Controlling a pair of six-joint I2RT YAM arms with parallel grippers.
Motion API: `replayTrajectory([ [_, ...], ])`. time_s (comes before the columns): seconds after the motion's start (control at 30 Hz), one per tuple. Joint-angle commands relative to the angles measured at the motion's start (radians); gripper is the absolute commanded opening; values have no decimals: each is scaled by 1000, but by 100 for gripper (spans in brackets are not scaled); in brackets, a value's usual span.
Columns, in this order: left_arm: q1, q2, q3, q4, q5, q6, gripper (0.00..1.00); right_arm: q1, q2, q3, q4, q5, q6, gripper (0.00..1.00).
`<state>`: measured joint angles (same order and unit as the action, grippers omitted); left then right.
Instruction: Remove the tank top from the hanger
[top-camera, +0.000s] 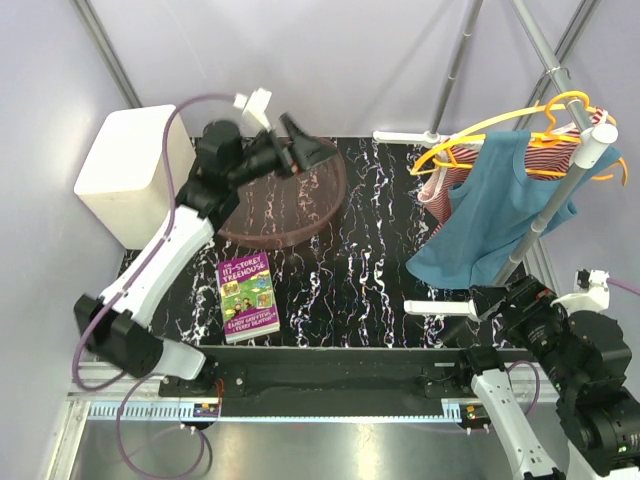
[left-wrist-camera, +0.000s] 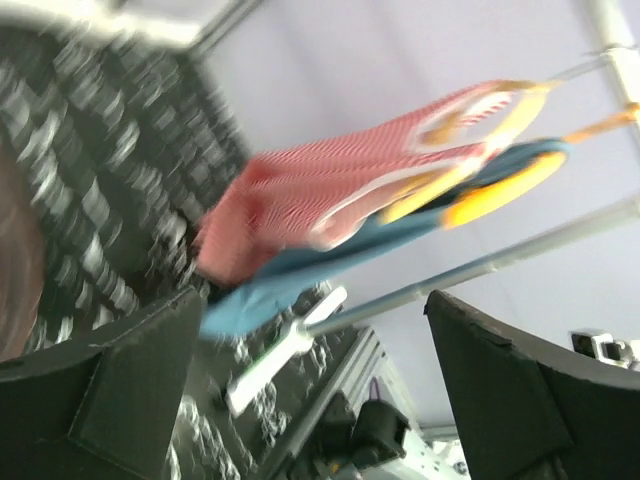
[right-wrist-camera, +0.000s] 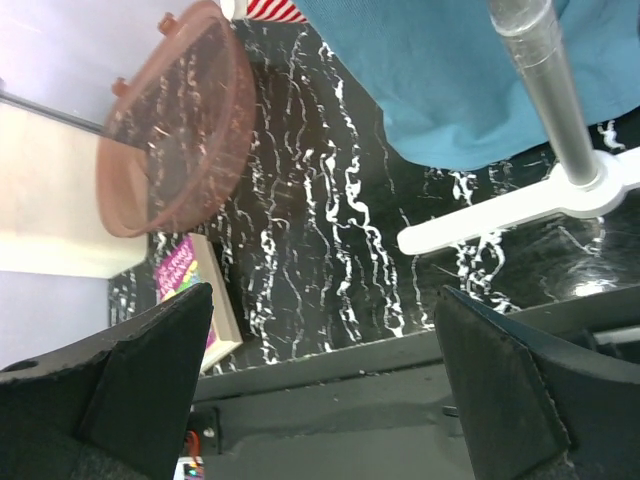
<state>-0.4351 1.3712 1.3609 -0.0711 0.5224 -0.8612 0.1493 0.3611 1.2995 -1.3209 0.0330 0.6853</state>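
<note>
Shows blue top hanging on orange hanger, well right of left pincer and just ahead of right pincer, both gaping apart.

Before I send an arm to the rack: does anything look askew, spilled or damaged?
Nothing looks spilled or broken. Only the rack looks untidy: the orange hangers sit bunched at crossed angles, and the blue tank top hangs crooked, overlapping the red striped top.
</note>
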Motion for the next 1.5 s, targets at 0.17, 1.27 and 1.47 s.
replayTrajectory([
  [0.17,-214,350,672,44,195,333,76,-1,41,113,-84,-25,-110,100],
  [1.27,-444,692,960,31,170,405,28,41,3,213,-153,-4,-115,100],
  [1.47,-449,668,997,13,142,369,43,52,-4,228,-167,16,-110,100],
])
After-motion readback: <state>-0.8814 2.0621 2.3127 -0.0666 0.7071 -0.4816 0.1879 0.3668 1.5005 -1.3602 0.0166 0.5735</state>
